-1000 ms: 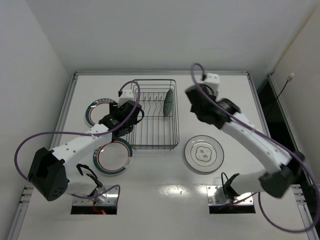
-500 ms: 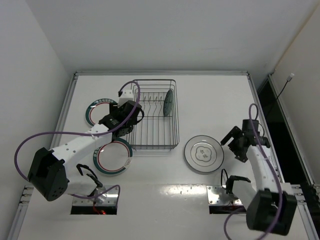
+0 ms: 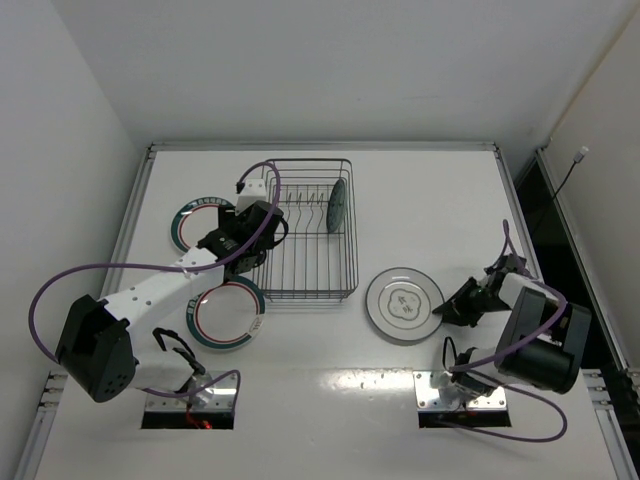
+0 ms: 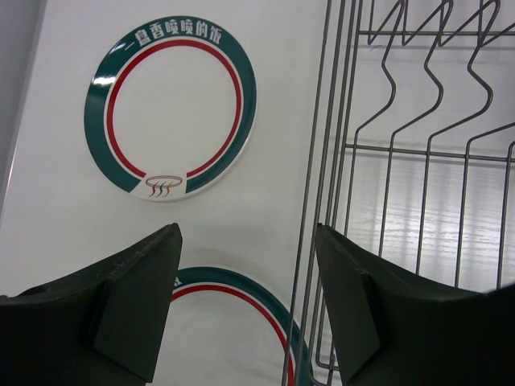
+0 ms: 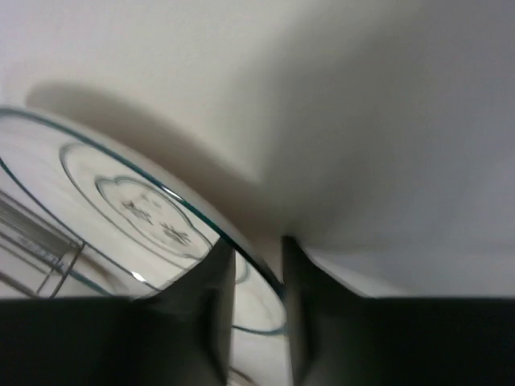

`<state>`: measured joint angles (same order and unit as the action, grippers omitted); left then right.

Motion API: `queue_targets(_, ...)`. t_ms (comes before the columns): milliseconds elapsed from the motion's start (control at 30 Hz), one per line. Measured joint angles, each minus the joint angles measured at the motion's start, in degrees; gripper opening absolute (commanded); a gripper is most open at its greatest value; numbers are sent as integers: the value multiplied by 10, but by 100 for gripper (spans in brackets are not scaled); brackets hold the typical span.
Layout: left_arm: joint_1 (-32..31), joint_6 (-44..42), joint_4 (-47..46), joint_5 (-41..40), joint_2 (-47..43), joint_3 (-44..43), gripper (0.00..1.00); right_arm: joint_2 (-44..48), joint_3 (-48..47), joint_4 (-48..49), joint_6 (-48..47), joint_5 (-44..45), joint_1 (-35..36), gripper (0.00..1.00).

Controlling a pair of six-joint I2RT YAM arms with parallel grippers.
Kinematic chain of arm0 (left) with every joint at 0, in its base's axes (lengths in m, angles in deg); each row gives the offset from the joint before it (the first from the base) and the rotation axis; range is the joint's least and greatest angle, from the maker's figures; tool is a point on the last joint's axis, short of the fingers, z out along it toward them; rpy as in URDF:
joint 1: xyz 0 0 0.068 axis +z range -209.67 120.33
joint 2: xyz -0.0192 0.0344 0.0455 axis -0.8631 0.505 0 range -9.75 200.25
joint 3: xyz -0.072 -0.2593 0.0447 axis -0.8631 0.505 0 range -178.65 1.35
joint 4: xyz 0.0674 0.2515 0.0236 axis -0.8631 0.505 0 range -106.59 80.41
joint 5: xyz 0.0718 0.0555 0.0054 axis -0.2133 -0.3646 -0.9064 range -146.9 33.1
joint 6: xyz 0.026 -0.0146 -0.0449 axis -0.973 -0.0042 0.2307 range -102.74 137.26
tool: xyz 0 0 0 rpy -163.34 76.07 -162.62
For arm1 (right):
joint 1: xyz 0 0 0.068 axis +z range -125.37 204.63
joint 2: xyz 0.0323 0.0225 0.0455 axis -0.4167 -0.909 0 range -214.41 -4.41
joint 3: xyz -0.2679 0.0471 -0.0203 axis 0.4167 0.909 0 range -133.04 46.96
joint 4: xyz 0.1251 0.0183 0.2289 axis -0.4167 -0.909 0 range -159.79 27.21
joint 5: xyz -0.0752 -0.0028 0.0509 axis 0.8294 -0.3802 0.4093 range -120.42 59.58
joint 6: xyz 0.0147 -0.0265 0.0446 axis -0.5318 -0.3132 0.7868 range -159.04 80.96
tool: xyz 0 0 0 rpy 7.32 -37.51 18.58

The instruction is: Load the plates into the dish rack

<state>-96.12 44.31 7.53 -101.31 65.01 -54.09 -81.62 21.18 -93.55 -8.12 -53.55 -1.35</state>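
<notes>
The dish rack stands at table centre with a dark-rimmed plate upright at its far right end. Two green-rimmed plates lie flat left of it, one far and one near. My left gripper hovers open and empty at the rack's left wall, between both plates. The pale grey plate lies right of the rack. My right gripper is low at its right edge, its jaws closed over the rim.
Raised table borders run along the left and right sides, with white walls behind. Both arm bases sit at the near edge, with purple cables looping above them.
My right arm swung from above the table right of the rack down to the grey plate's right edge and closed over its rim. The plate slid slightly left. The left arm has not moved.
</notes>
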Motion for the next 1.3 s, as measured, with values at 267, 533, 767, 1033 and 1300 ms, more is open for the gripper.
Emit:
queue_targets(267, 0, 0, 0, -2, 0, 0, 64, -15, -15, 36, -35, -65, 7, 0)
queue_targets(533, 0, 3, 0, -11, 0, 0, 64, 235, -254, -101, 16, 180, 98, 0)
queue_targets(767, 0, 5, 1, -16, 0, 0, 64, 165, -540, -109, 85, 446, 368, 0)
queue_targets(1033, 0, 7, 3, -28, 0, 0, 64, -189, -860, -228, 110, 652, 579, 0)
queue_targets(1300, 0, 7, 5, -32, 0, 0, 64, -364, -984, -298, 114, 712, 656, 0)
